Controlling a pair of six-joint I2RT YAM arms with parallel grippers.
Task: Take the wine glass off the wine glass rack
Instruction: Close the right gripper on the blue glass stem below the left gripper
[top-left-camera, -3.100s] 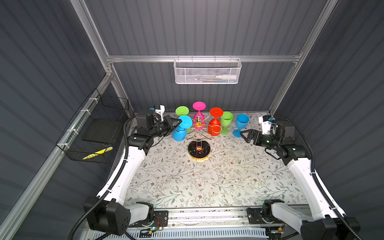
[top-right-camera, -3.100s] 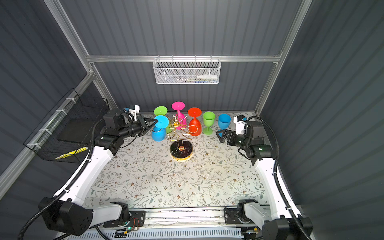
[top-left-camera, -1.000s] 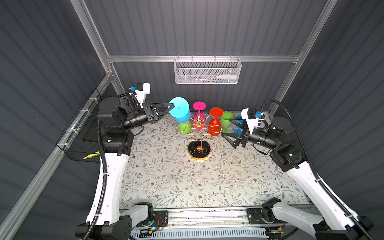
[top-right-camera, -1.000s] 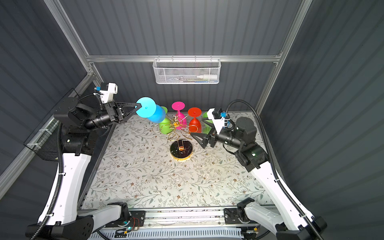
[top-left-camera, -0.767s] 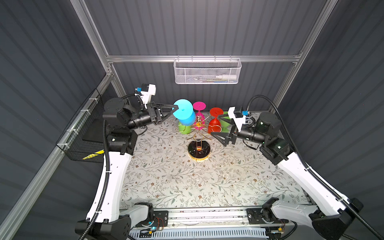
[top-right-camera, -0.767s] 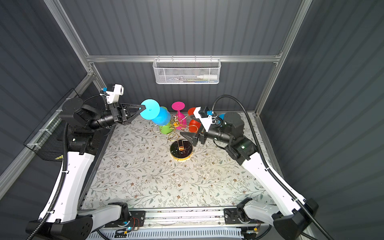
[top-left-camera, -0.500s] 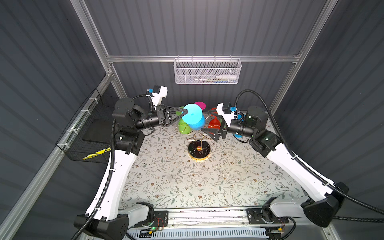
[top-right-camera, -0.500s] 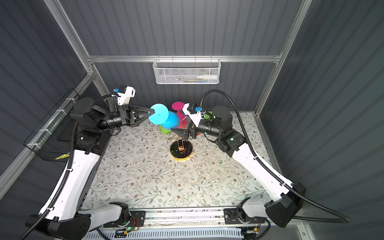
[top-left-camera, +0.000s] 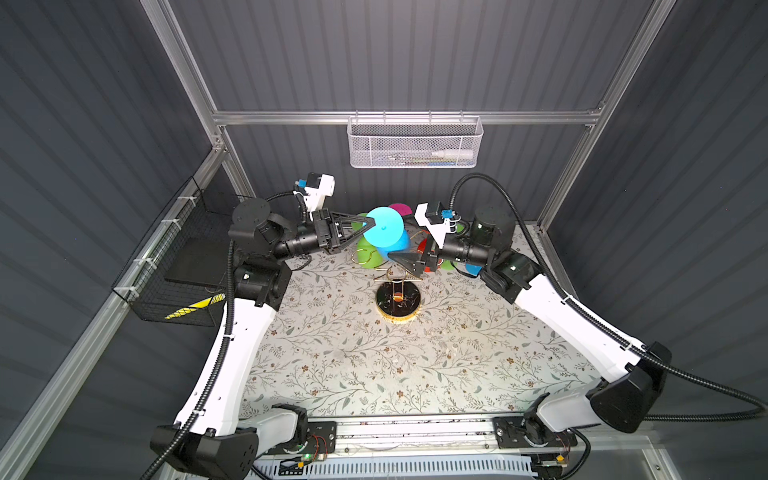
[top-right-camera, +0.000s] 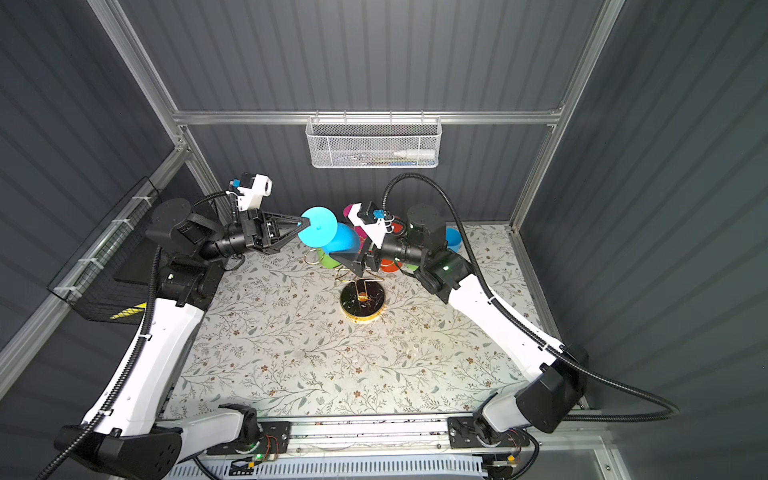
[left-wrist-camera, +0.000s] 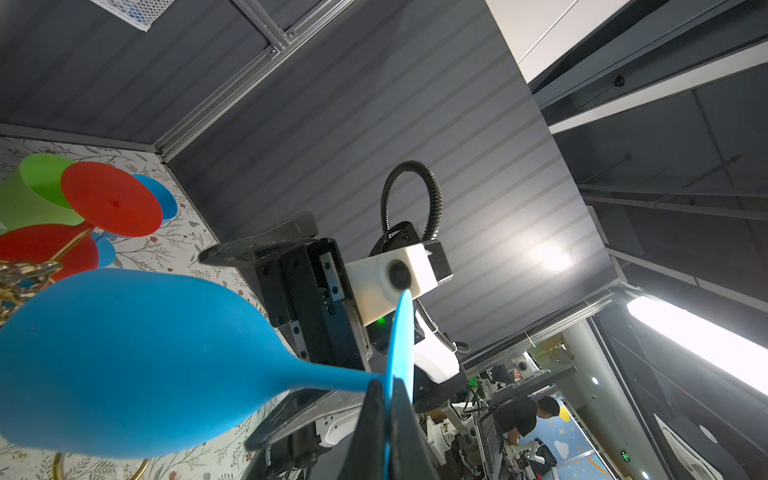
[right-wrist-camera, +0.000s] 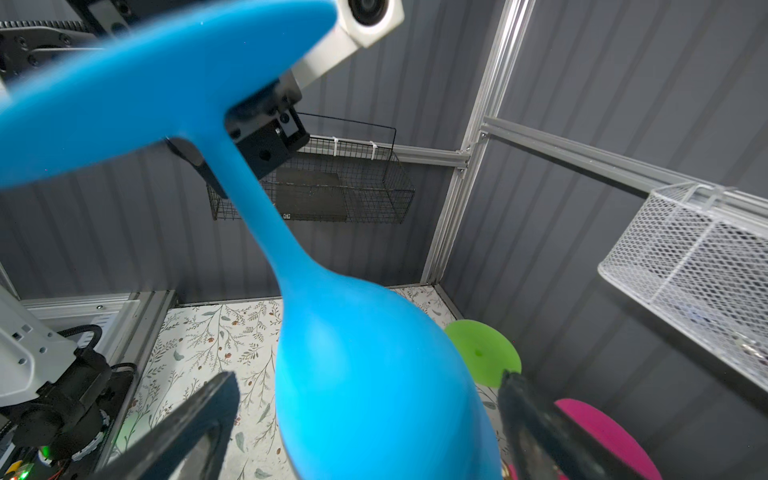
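Pinches the round foot of the blue wine glass (top-left-camera: 384, 232) in the left end effector (top-left-camera: 371, 225), arm bent and lifted, glass lying sideways in the air above the thin gold wire wine glass rack (top-left-camera: 398, 301) on the flowery tabletop (top-left-camera: 353, 365). Puts the wide-open right end effector (right-wrist-camera: 368, 376) around the blue bowl, one finger each side. Has a red glass (left-wrist-camera: 111, 199), a green glass (right-wrist-camera: 482, 353) and a pink glass (right-wrist-camera: 602, 436) close by.

Your top views are evenly lit: the floral mat (top-left-camera: 374, 374) glows brightest in front of the wine glass rack (top-left-camera: 411, 305), the wall (top-left-camera: 415, 62) behind it dim. Up close, the blue wine glass (right-wrist-camera: 374, 395) blurs in your right wrist view; a strip light (left-wrist-camera: 698, 340) blows out the left.
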